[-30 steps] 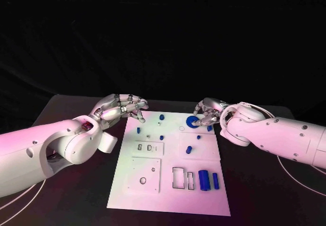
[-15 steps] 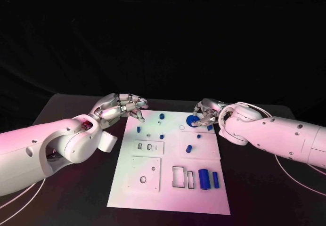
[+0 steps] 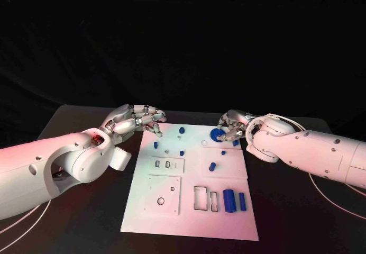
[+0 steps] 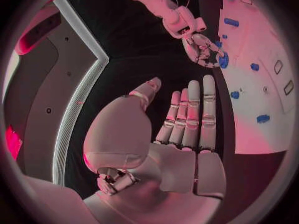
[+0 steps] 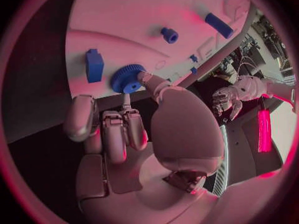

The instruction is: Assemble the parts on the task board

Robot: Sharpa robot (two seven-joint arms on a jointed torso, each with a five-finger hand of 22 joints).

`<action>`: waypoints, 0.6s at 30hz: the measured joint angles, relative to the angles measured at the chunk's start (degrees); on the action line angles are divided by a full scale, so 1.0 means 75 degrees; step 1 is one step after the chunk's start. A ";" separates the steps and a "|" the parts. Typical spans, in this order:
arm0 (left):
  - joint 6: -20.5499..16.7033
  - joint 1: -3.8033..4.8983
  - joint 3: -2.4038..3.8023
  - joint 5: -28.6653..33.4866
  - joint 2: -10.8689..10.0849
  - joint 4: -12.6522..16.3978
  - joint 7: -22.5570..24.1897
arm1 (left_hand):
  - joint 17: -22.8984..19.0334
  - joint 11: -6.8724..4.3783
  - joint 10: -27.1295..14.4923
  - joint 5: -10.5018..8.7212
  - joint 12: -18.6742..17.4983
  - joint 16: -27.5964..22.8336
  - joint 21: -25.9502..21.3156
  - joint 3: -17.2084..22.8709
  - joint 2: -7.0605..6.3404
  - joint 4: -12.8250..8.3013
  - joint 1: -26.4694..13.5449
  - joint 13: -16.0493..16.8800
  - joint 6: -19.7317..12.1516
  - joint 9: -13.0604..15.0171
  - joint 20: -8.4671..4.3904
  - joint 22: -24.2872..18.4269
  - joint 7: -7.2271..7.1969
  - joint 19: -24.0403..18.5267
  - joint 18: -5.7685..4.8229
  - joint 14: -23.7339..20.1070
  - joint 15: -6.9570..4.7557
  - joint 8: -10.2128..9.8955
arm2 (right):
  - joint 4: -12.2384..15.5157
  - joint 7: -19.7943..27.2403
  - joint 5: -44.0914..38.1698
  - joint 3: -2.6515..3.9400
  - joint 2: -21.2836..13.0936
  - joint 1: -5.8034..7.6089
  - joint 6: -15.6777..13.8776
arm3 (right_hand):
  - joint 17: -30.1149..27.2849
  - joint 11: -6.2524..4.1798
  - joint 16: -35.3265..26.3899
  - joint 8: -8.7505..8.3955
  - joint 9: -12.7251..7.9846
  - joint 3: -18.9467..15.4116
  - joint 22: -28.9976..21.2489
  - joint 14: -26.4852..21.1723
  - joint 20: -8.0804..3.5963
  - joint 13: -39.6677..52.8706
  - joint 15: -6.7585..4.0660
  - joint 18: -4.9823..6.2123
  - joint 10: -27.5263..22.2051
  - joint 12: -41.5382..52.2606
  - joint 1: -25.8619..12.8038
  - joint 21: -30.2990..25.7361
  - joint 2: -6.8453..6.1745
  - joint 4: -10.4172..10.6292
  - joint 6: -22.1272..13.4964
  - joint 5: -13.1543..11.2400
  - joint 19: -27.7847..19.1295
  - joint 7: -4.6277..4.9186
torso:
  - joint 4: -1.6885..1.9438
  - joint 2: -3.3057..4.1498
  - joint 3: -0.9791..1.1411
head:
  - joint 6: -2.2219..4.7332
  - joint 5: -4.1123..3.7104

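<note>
The left hand (image 3: 137, 120) hovers empty, fingers apart, just off the task board's (image 3: 191, 222) far left corner. On that board stand small blue parts (image 3: 212, 168). At its far right, the right hand (image 3: 232, 128) pinches a blue gear (image 5: 127, 78).

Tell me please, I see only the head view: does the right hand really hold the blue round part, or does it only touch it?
Observer: It holds it. In the right wrist view the right hand pinches the blue gear between the thumb and a finger, at its toothed rim.
Operator: And the other hand, is something inside it?
Observer: Nothing. In the left wrist view the left hand has an empty palm, with its fingers straight and side by side.
</note>
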 measured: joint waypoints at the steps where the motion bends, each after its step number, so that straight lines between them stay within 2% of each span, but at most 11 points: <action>1: 0.0003 0.0000 0.0000 0.0000 0.0000 0.0000 -0.0002 | 0.0000 0.0000 0.0000 0.0000 0.0000 0.0000 0.0000 0.0000 0.0000 0.0000 0.0000 0.0000 0.0000 0.0004 0.0000 0.0000 0.0000 0.0000 0.0000 0.0000 0.0000 0.0000 | -0.0001 0.0002 -0.0004 0.0002 -0.0001 0.0000 -0.0001 | 0.0000 0.0000 0.0000 0.0003 -0.0023 0.0121 0.0020 0.0000 0.0000 0.0000 0.0000 0.0000 0.0000 0.0028 0.0008 0.0001 0.0009 -0.0040 0.0067 0.0019 0.0000 -0.0009 | 0.0000 0.0000 0.0000 | 0.0001 0.0000; 3: 0.0006 0.0000 0.0000 0.0000 0.0000 -0.0001 -0.0004 | 0.0000 0.0000 0.0000 0.0000 0.0000 0.0000 0.0000 0.0000 0.0000 0.0000 0.0000 0.0000 0.0000 0.0005 0.0000 0.0000 0.0000 0.0000 0.0000 0.0000 0.0000 0.0000 | -0.0004 0.0010 -0.0016 0.0003 0.0000 0.0002 -0.0004 | 0.0000 0.0000 0.0000 0.0051 -0.0033 0.0327 0.0060 0.0000 0.0000 0.0000 0.0000 0.0000 0.0000 0.0050 0.0035 0.0037 0.0021 -0.0097 0.0243 -0.0019 0.0000 -0.0042 | 0.0000 0.0000 0.0000 | 0.0003 0.0000; 6: 0.0012 0.0000 0.0000 0.0000 0.0000 -0.0003 -0.0008 | 0.0000 0.0000 0.0000 0.0000 0.0000 0.0000 0.0000 0.0000 0.0000 0.0000 0.0000 0.0000 0.0000 0.0005 0.0000 0.0000 0.0000 0.0000 0.0000 0.0000 0.0000 0.0000 | -0.0006 0.0015 -0.0037 0.0003 0.0010 0.0003 -0.0008 | 0.0000 -0.0015 0.0000 0.0092 -0.0033 0.0465 0.0100 0.0000 0.0000 -0.0001 0.0000 0.0000 0.0015 0.0077 0.0048 0.0041 0.0009 -0.0136 0.0318 -0.0204 0.0000 -0.0014 | 0.0000 0.0000 0.0000 | 0.0003 -0.0008; 18: 0.0027 0.0000 0.0000 0.0000 0.0006 -0.0009 -0.0018 | -0.0007 0.0000 0.0000 -0.0026 0.0031 0.0000 0.0000 0.0022 0.0000 0.0021 0.0000 0.0001 0.0000 0.0004 0.0000 0.0010 0.0000 0.0000 0.0000 0.0000 0.0000 0.0000 | 0.0056 -0.0001 -0.0372 -0.0008 0.0041 -0.0010 -0.0126 | -0.0001 -0.0028 0.0000 0.0092 -0.0025 0.0482 0.0139 0.0000 0.0000 -0.0001 0.0000 0.0000 0.0028 0.0108 0.0004 0.0062 0.0070 -0.0153 0.0345 -0.0299 0.0000 0.0012 | 0.0004 0.0005 0.0000 | -0.0007 -0.0018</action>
